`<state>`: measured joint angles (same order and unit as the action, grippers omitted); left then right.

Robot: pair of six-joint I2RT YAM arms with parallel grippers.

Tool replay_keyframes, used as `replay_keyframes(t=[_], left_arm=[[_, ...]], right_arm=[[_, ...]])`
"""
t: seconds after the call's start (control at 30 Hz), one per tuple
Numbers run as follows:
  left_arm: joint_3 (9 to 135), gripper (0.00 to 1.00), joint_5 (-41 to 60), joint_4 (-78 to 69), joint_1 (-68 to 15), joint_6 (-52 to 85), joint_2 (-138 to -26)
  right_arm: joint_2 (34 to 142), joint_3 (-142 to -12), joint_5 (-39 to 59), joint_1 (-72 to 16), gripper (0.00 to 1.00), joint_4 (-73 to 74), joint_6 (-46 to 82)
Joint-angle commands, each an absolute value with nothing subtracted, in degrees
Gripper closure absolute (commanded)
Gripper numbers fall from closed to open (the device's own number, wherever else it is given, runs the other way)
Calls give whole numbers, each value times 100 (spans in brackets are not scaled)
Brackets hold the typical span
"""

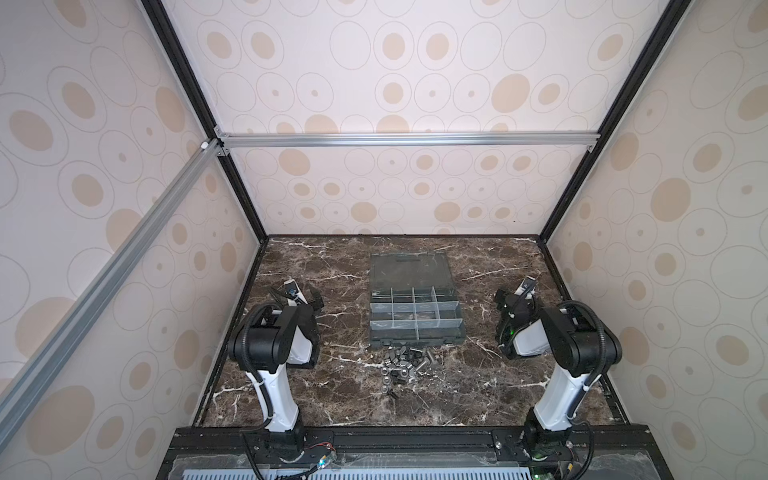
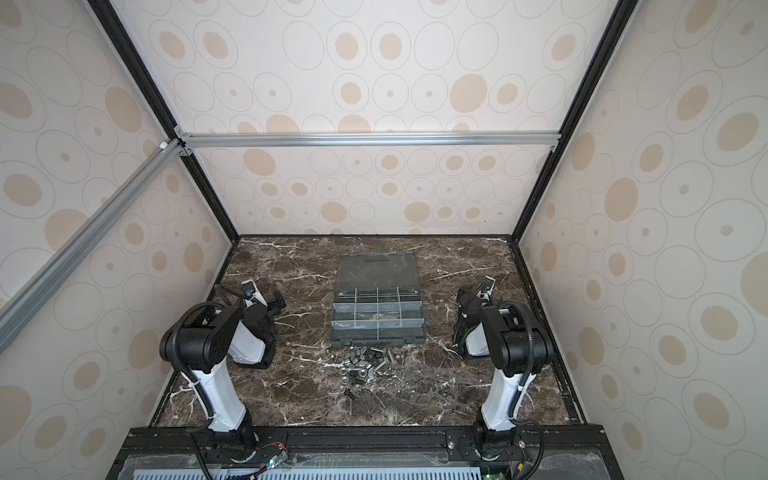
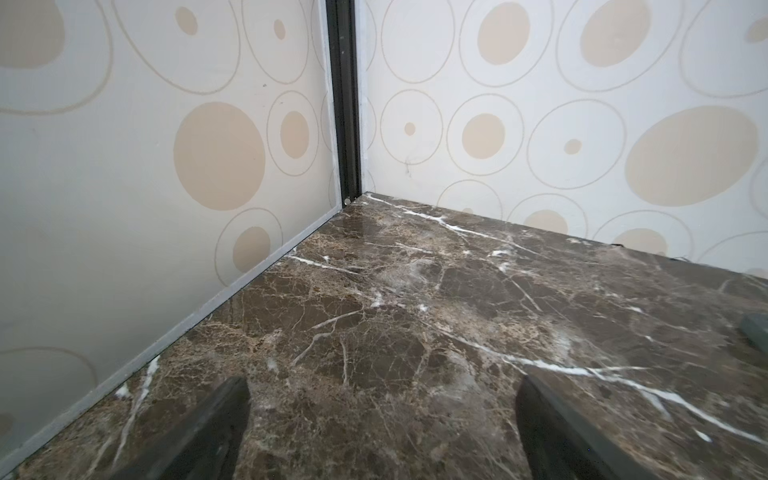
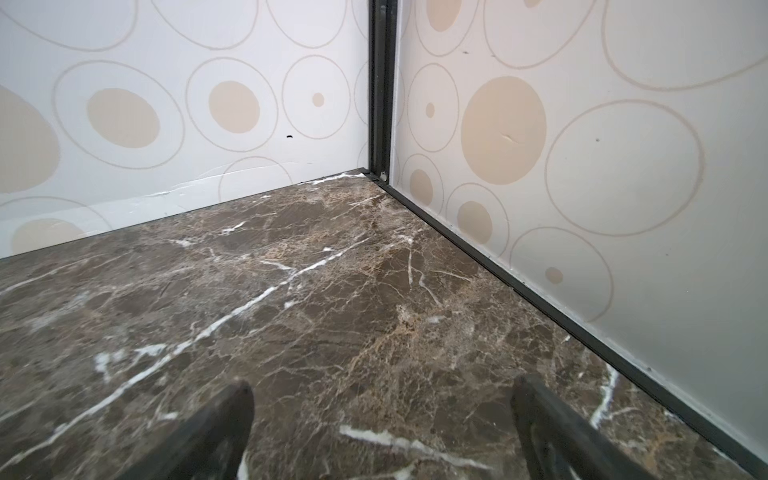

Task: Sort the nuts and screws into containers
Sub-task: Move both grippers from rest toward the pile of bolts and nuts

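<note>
The containers are the compartments of a dark grey organizer box (image 1: 415, 337) (image 2: 377, 340) at the table's middle, its dark grey lid (image 1: 409, 270) lying open flat behind it. Just in front of the box lies a loose pile of screws (image 1: 424, 361) (image 2: 386, 357) and nuts (image 1: 385, 376) (image 2: 345, 372), mixed together. My left gripper (image 1: 309, 300) (image 3: 382, 386) rests low to the left of the box, open and empty over bare marble. To the right of the box, my right gripper (image 1: 508, 300) (image 4: 384, 386) is likewise open and empty. Neither wrist view shows the pile.
The brown marble table (image 1: 332, 395) is walled on three sides by patterned panels with black corner posts (image 3: 343, 99) (image 4: 380, 83). A grey corner of the box's lid (image 3: 754, 328) shows in the left wrist view. Both arm bases stand on the front rail (image 1: 415, 440).
</note>
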<state>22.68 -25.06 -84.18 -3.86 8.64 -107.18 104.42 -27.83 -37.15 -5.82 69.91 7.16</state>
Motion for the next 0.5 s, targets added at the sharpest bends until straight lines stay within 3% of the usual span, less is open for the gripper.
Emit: replay_keyframes(t=[0.0,0.47], left_arm=[[1256,1,-1254,-7861,-247,201,-9062],[1266,1,-1266,-7851,-260,186,-9079]], right_arm=[[8809,-2293,-1774,-457,0,4792,202],[8837,-2320,-1778,-457,0,4791,217]])
